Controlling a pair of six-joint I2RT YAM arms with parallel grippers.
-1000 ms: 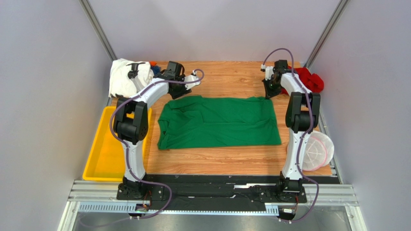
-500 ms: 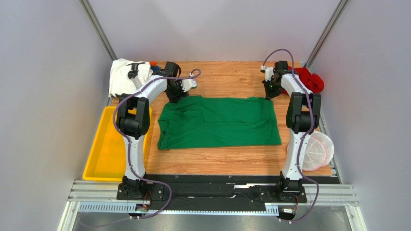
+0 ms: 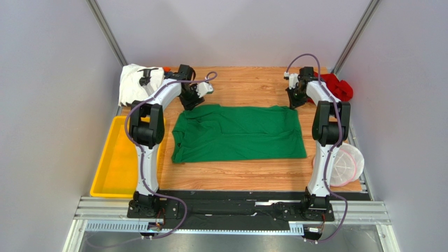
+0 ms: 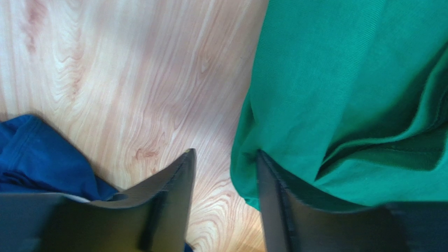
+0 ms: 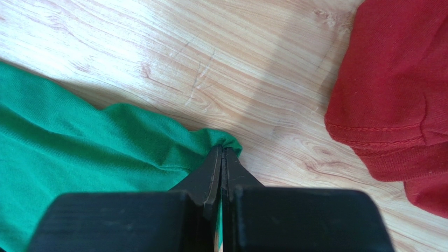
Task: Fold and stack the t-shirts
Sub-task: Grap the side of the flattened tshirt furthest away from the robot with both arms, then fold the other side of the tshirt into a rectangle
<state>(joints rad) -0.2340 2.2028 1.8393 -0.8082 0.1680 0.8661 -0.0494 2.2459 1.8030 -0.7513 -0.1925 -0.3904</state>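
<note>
The bright green t-shirt (image 3: 239, 134) lies spread flat in the middle of the table. My left gripper (image 3: 187, 102) is open at its far left corner; in the left wrist view the shirt's edge (image 4: 336, 94) lies against one finger (image 4: 273, 184) with bare wood between the jaws. My right gripper (image 3: 293, 102) is shut on the shirt's far right corner (image 5: 223, 142). The red t-shirt (image 3: 336, 86) lies bunched at the far right, also in the right wrist view (image 5: 394, 89). The white t-shirt (image 3: 134, 84) lies at the far left. The dark blue t-shirt (image 4: 42, 163) shows beside my left gripper.
A yellow plastic tray (image 3: 108, 168) stands on the table's near left part. A round white-and-pink mesh basket (image 3: 344, 165) sits at the near right. Grey walls close in on both sides and the back.
My left gripper has moved down toward the green shirt's far left corner. My right gripper has stayed shut on the far right corner.
</note>
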